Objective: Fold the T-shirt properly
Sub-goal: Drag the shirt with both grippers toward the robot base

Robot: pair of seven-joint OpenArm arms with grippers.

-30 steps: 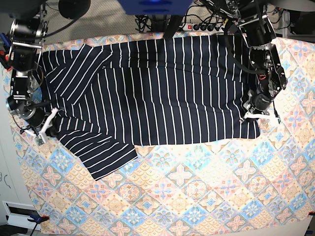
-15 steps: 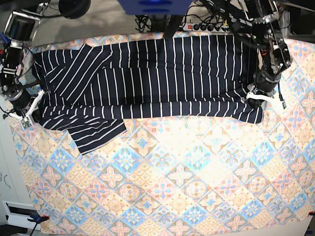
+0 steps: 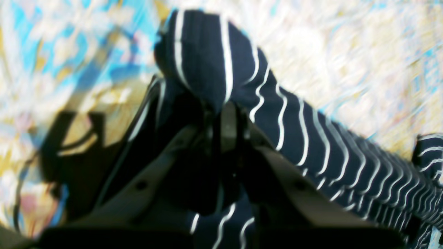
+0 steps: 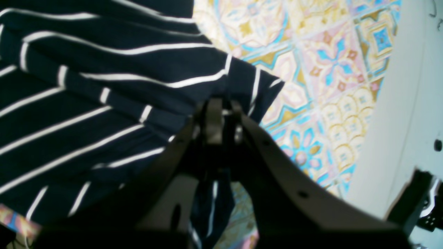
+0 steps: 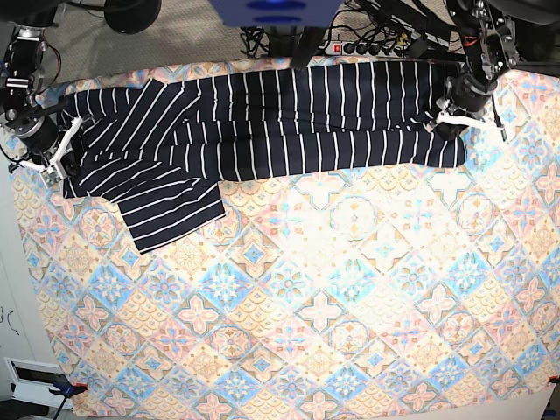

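Note:
The T-shirt (image 5: 280, 122), dark navy with thin white stripes, lies in a long band across the back of the table, its front half doubled over toward the back. One sleeve (image 5: 166, 214) sticks out toward the front at the left. My left gripper (image 5: 462, 122) is at the band's right end, shut on a bunched fold of the T-shirt (image 3: 221, 58). My right gripper (image 5: 54, 162) is at the band's left end, shut on the edge of the T-shirt (image 4: 238, 86). In both wrist views the jaws are pressed together with cloth between them.
A pastel patterned tablecloth (image 5: 332, 306) covers the table in front of the shirt. A power strip (image 5: 367, 48) and cables lie behind the back edge. A white surface (image 4: 408, 103) borders the table on the right gripper's side. A small clamp (image 5: 66, 388) holds the front left corner.
Both grippers have carried the shirt's front edge toward the back of the table, folding the body over itself into a narrower band. The sleeve has slid back with it.

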